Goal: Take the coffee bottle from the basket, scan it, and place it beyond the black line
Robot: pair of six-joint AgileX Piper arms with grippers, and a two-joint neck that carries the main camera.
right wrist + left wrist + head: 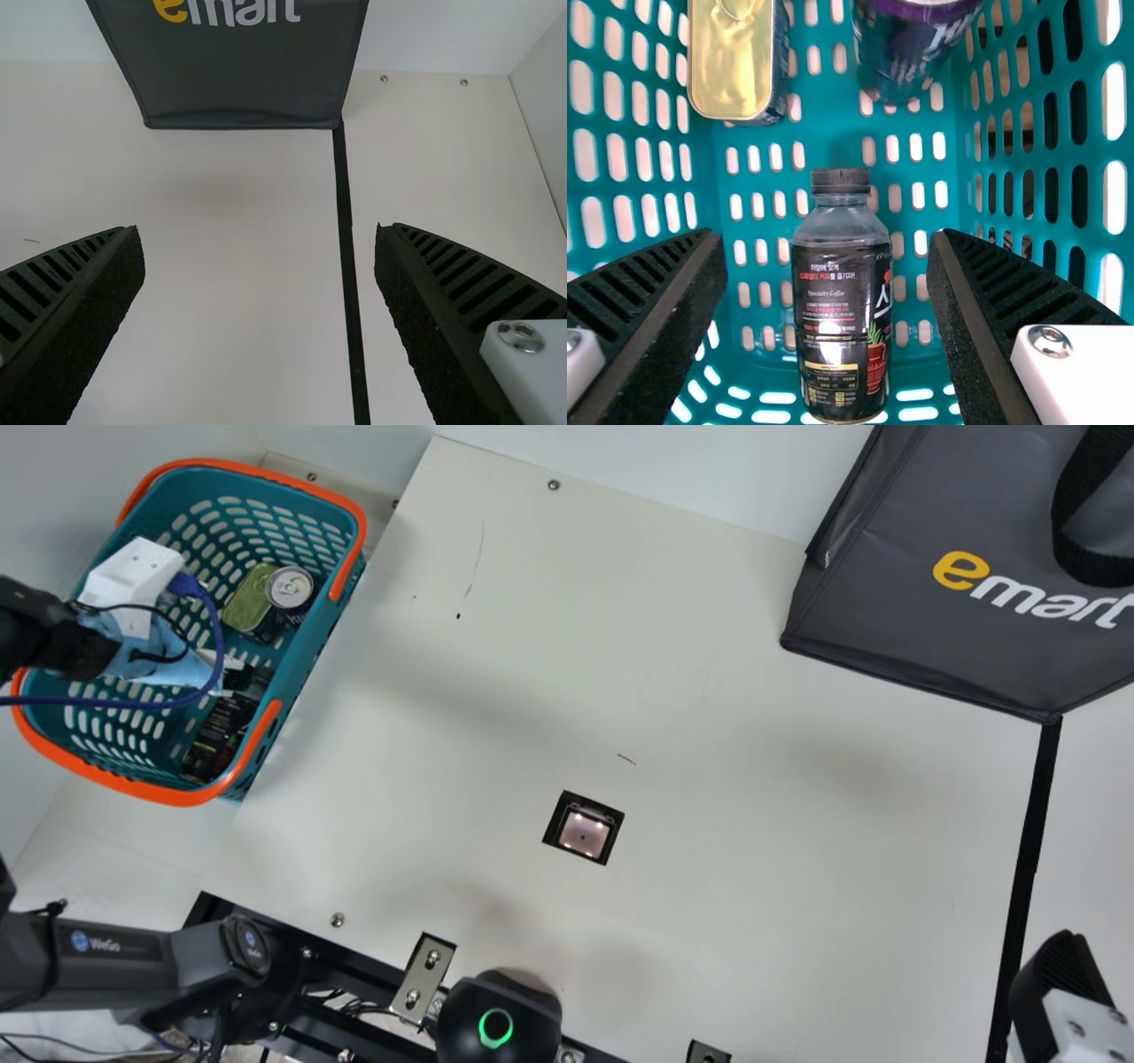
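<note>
One coffee bottle (842, 310), its cap and label distinct in the left wrist view but a dark shape in the main view, lies in the basket (306, 664), far left, beneath the left hand (237, 677), wide open, empty; right hand (1063, 965), likewise, near right by the black line (1030, 850).

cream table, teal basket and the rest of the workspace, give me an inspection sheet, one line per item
surface: cream table, flat, a few dark marks; black line along one side
job's things: dark, black-capped coffee bottle lying in teal plastic basket with orange handles; black-framed scanner window lit
clutter: gold-topped rectangular tin and round purple can, both in the basket
grippers: left gripper open at the bottle, not gripping; right gripper open, empty
cables: blue cable looping over the basket
surroundings: dark grey fabric bag at the far side
</note>
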